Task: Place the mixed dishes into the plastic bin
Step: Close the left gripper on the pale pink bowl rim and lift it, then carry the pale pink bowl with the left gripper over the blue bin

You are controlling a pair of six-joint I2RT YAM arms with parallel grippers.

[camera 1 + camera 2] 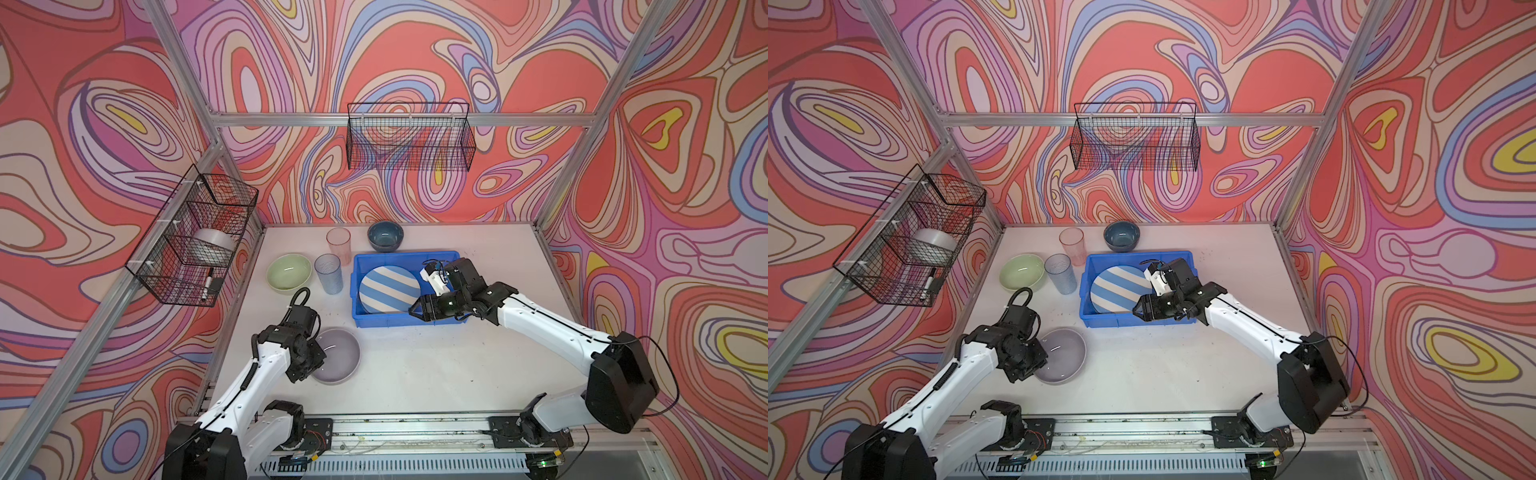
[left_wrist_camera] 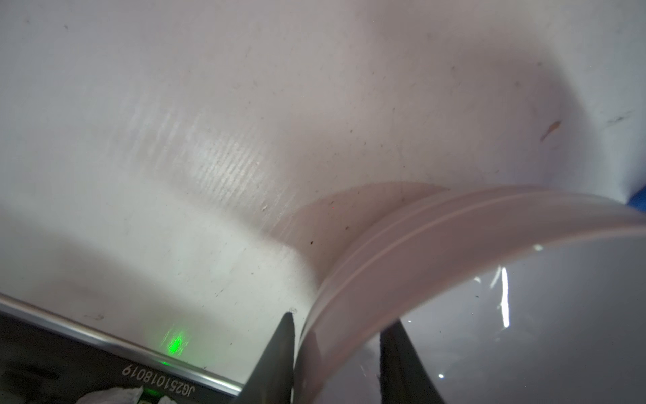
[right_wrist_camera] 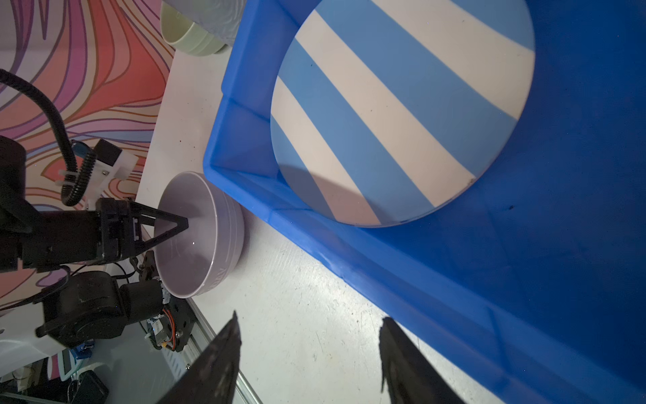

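Bin (image 1: 415, 254) sits mid-frame in both top views. Striped plate (image 1: 388, 289) rests inside its left half. Right gripper (image 1: 417, 311) hovers at the bin's near rim, jaws apart, empty. Left gripper (image 2: 341, 320) straddles the wall of a lilac bowl (image 1: 338, 357), lower left of centre, one jaw inside, one outside. Clamped or not: not yet, jaws still closing. On the table (image 1: 457, 374), left of and above the bin: green bowl (image 1: 289, 272), bluish tumbler (image 1: 328, 274), pink tumbler (image 1: 338, 245), dark bowl (image 1: 385, 236).

Two white-shelled arms (image 1: 540, 320), black joint housings (image 1: 621, 380), ribbed black cable (image 1: 300, 296), black triangular fingers (image 3: 216, 367)
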